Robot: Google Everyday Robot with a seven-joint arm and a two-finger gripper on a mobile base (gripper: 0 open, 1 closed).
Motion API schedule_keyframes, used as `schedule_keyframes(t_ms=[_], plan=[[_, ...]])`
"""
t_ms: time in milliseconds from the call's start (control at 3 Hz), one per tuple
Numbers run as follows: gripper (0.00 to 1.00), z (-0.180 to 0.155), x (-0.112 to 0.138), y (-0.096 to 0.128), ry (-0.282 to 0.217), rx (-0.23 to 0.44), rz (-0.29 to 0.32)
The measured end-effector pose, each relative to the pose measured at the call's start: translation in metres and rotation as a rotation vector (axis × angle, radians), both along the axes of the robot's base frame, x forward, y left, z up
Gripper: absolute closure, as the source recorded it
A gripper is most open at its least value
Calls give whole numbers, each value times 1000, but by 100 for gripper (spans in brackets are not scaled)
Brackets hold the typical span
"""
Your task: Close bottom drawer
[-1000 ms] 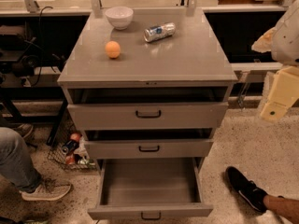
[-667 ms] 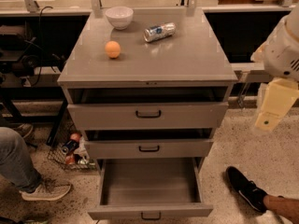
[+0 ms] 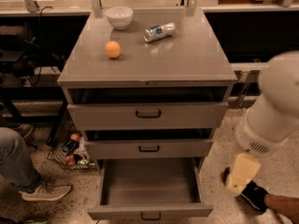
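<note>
The grey cabinet (image 3: 149, 64) has three drawers. The bottom drawer (image 3: 117, 212) is pulled far out towards me; its inside is bare and its small black handle (image 3: 150, 216) sits at the lower edge of the view. The middle drawer (image 3: 148, 149) and top drawer (image 3: 148, 115) stand slightly out. My gripper (image 3: 241, 174), cream-coloured at the end of a bulky white arm (image 3: 275, 106), hangs to the right of the cabinet, beside the open bottom drawer's right side and apart from it.
On the cabinet top are a white bowl (image 3: 119, 17), an orange (image 3: 112, 49) and a lying can (image 3: 159, 31). A person's leg and shoe (image 3: 44, 190) are at the left, another shoe (image 3: 252, 195) at the right. A wire basket (image 3: 70, 150) of cans sits left of the cabinet.
My arm and gripper have swung down and to the left, from beside the cabinet top to beside the bottom drawer. The drawers have not moved.
</note>
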State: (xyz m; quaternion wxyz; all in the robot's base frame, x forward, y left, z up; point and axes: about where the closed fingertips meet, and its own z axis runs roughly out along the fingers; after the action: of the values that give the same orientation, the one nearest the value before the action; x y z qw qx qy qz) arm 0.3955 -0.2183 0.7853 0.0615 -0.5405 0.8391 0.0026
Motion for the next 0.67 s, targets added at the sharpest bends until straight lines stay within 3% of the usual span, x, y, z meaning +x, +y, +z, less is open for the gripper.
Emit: schedule_keyframes(t_ms=[333, 667], plan=[[0, -95, -30, 15, 106, 35, -11], [0, -118, -53, 12, 159, 23, -4]])
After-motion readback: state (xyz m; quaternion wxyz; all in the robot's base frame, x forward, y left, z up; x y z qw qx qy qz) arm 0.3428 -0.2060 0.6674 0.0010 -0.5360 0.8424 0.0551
